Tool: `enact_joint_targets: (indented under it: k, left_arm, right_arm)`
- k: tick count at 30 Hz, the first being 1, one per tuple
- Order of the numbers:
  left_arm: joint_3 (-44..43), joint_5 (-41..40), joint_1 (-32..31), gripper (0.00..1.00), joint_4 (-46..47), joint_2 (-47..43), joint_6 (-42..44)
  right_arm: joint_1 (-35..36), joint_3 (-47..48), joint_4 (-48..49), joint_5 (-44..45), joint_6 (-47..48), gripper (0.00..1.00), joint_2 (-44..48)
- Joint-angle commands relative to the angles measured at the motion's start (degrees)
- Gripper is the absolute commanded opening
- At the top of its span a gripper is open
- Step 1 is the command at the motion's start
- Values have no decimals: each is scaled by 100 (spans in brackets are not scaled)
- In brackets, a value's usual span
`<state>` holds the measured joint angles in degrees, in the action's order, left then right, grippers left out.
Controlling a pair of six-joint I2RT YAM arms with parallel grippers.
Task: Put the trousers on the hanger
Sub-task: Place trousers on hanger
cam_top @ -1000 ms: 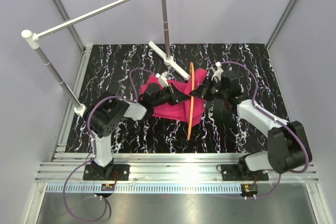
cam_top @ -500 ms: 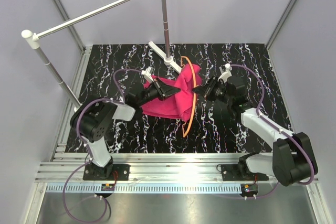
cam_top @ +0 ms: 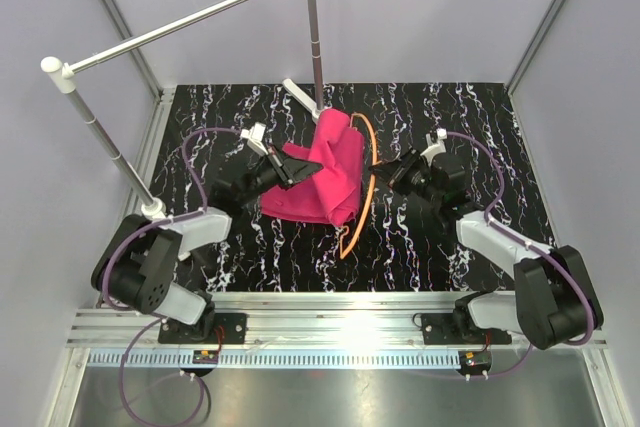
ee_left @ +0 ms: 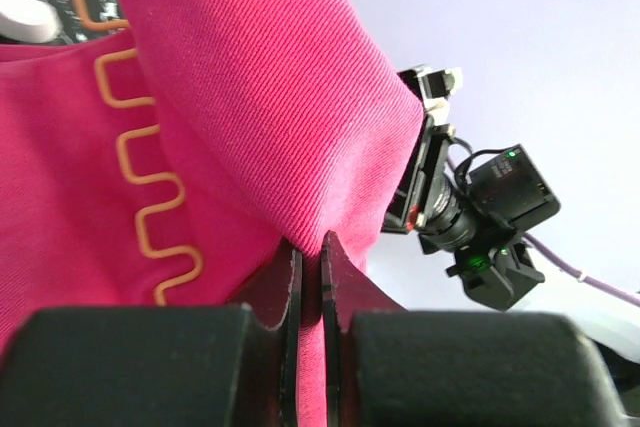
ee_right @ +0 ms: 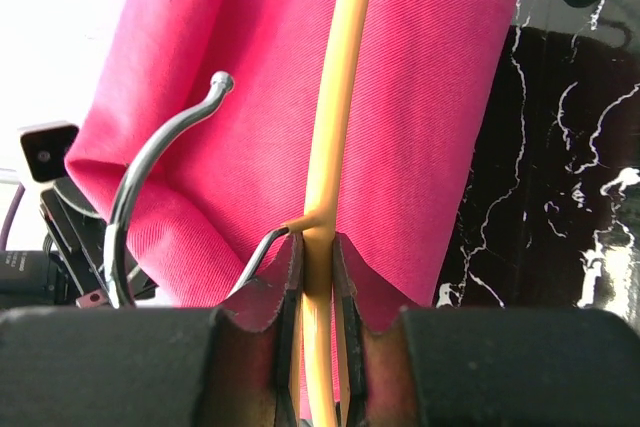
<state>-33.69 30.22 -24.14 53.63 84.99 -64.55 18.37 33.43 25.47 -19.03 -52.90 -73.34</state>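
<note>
Over the marbled table (cam_top: 250, 247), the left gripper (ee_left: 310, 252) pinches shut on a fold of the trousers (cam_top: 325, 182), bunched mid-table below the rail (cam_top: 190, 22); the right gripper (ee_right: 318, 247) clamps the hanger (ee_right: 338, 87) beside its hook, its wavy bar touching the cloth.

I see my right gripper (ee_right: 318, 259) closed tight on the thin orange hanger (ee_right: 338, 97), right where its bent grey metal hook (ee_right: 150, 169) joins it. The hook curls up and to the left. Just behind the hanger are the bright pink cloth trousers (ee_right: 420, 97), which fill most of the view. On the right is the black table with white streaks (ee_right: 565, 197).
</note>
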Motion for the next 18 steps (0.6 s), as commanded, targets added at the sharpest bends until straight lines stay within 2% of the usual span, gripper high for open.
enact_joint_targets:
  k: [1, 6, 10, 18]
  left_arm:
    - [64, -121, 234, 0, 306, -667, 417]
    - [319, -86, 611, 0, 131, -1159, 452]
    - [459, -165, 823, 0, -474, -1582, 882]
    - [1049, -674, 1175, 0, -889, -1513, 1419]
  right_arm:
    - [-79, -3, 300, 417, 70, 0, -127]
    - [-70, -117, 406, 541, 26, 0, -338]
    - [-70, -117, 537, 514, -9, 0, -532]
    - [-79, -91, 424, 593, 8, 0, -497]
